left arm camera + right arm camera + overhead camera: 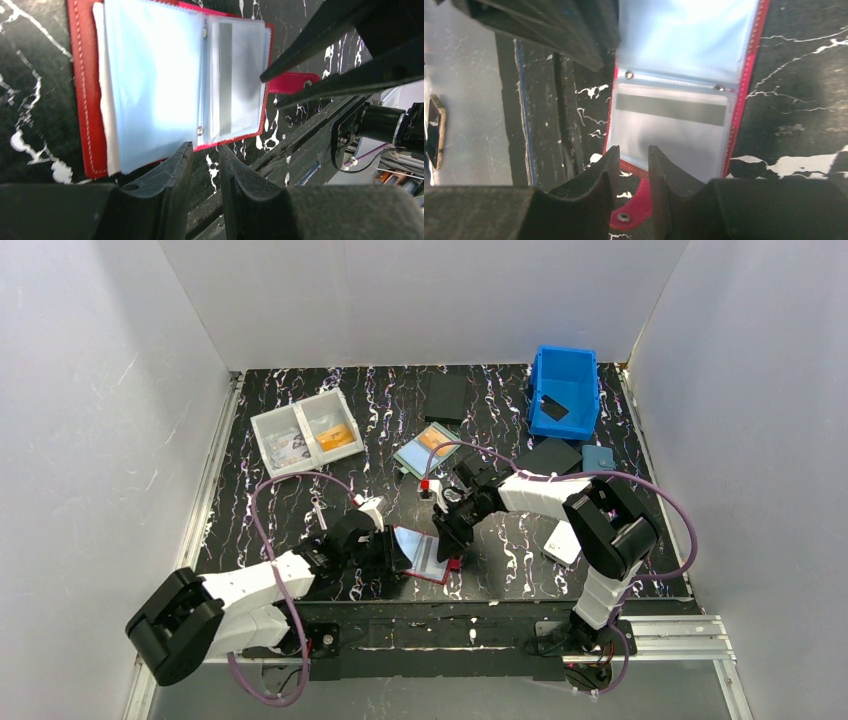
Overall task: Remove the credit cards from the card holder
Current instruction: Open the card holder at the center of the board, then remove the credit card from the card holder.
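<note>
The card holder (432, 558) lies spread open near the table's front edge, red outside with light-blue sleeves (150, 75) inside. One credit card (235, 80) with a grey stripe shows through the sleeve on the half with the snap tab (292, 82); it also shows in the right wrist view (671, 127). My left gripper (205, 150) sits at the holder's edge by the spine, jaws a narrow gap apart with only table between them. My right gripper (633, 152) hovers over the tab-side edge, slightly open, the red rim and tab (636, 207) visible in its gap.
A white two-part tray (305, 432) stands at the back left and a blue bin (565, 390) at the back right. A teal-framed case (427, 450), dark flat pads (446, 397), a small blue wallet (598, 456) and a white object (562, 540) lie around.
</note>
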`<state>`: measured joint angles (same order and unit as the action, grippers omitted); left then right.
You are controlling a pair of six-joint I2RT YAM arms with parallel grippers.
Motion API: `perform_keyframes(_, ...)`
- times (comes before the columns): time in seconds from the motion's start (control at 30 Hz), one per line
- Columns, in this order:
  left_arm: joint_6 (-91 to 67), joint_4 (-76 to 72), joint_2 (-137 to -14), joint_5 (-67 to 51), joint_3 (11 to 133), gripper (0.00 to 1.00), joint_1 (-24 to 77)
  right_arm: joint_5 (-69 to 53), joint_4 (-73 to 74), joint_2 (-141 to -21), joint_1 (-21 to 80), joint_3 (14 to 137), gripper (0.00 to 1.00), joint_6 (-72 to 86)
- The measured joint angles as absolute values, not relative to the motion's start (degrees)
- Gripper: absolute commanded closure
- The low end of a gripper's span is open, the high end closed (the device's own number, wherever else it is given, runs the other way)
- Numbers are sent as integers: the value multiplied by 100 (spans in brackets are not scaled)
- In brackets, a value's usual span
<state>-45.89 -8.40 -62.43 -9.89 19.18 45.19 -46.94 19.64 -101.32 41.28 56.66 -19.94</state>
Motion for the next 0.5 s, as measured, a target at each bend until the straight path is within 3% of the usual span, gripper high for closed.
perform_keyframes(0.23, -4613, -1586, -7011, -1098, 1927, 76, 4519, -4827, 2233, -10280, 4121, 5695, 72, -2233)
perform_keyframes(0.5, -4696, -2095, -7310, -1100, 1907, 74, 4512, -4641, 1907, -10361, 4123, 5695, 73, -1588)
